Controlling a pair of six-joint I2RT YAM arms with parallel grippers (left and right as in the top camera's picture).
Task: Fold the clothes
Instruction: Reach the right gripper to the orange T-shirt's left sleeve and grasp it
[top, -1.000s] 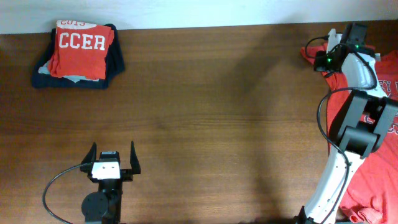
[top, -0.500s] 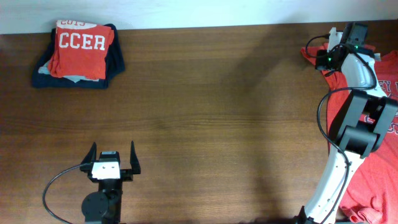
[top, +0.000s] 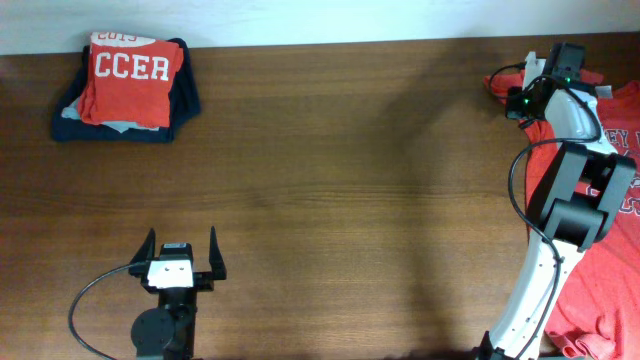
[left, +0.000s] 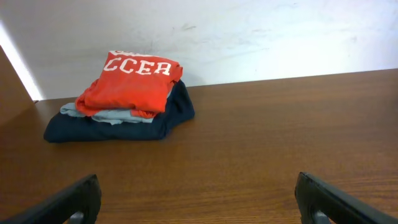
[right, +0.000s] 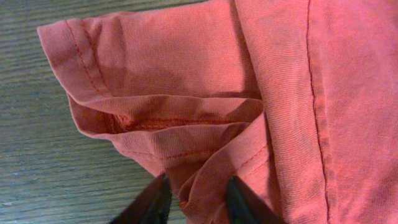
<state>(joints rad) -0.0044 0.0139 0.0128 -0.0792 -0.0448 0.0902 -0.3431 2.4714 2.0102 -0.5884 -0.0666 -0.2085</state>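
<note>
**A:** From above, how far along is the folding?

**B:** Barely begun, I'd judge. The orange-red T-shirt lies spread and rumpled at the right edge of the table, partly out of frame, and I can see no fold in it. The right gripper is at the shirt's far corner, by a sleeve. At the back left is a stack with a folded red shirt lettered CCER on top of a dark navy garment. Those look dealt with.

**A:** And the left gripper?

**B:** The left gripper is near the front left, well apart from the T-shirt. Its fingers are spread wide with nothing between them.

**A:** Does the left wrist view agree?

**B:** Yes. Its fingers sit in the bottom corners of the frame with bare wood between them. The stack is ahead against the wall, with a pale blue-grey layer between the red and the navy.

**A:** What about the right wrist?

**B:** It is close in on the sleeve's hem and stitching. Two dark fingertips flank a bunched fold of the T-shirt just below the sleeve. The jaws are partly closed and the cloth seems to touch both. I cannot tell whether it is a firm pinch.

**A:** What is left to do?

**B:** Nearly all of it, by my reckoning. The shirt has to come onto open table, be flattened and then folded.
</note>
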